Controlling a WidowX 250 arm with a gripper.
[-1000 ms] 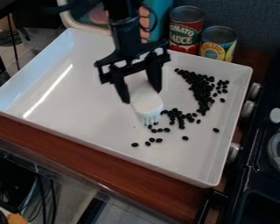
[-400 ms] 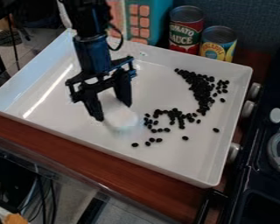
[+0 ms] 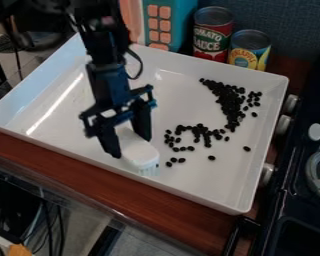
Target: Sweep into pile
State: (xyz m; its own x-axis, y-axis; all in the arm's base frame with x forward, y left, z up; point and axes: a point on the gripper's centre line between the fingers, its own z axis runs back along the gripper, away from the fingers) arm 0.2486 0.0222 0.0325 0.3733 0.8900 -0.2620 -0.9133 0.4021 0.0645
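Camera view. Hand (image 3: pixel 130 147) is over the near side of the white tray (image 3: pixel 209 185), fingers set on either side of a white brush (image 3: pixel 140 153) and gripping it. Brush tilted, pale bristles (image 3: pixel 148 171) pointing down toward the tray floor, close to the near wall; contact with the floor cannot be confirmed.

Dark beans (image 3: pixel 227 100) lie inside the tray: a dense band toward the far right corner, a looser cluster (image 3: pixel 199 132) nearer the middle, a few strays, some just beside the bristles. Tray sits on a wooden worktop (image 3: pixel 136 200); two cans (image 3: pixel 213 35) stand behind it.

Handling, judged: brush probably light, with a stiff body and flexible bristles. Best hold is on the solid body, well up from the bristles, as at present; a grip lower down would hamper their flex. Smooth plastic may twist between the fingers if pressed too hard against the floor. Beans look small, hard and light, likely to roll or skid on the glossy surface; no need to grasp them singly. Push low and slowly, from behind the strays toward the dense band. Risk: a fast stroke scatters them, a high one passes over.
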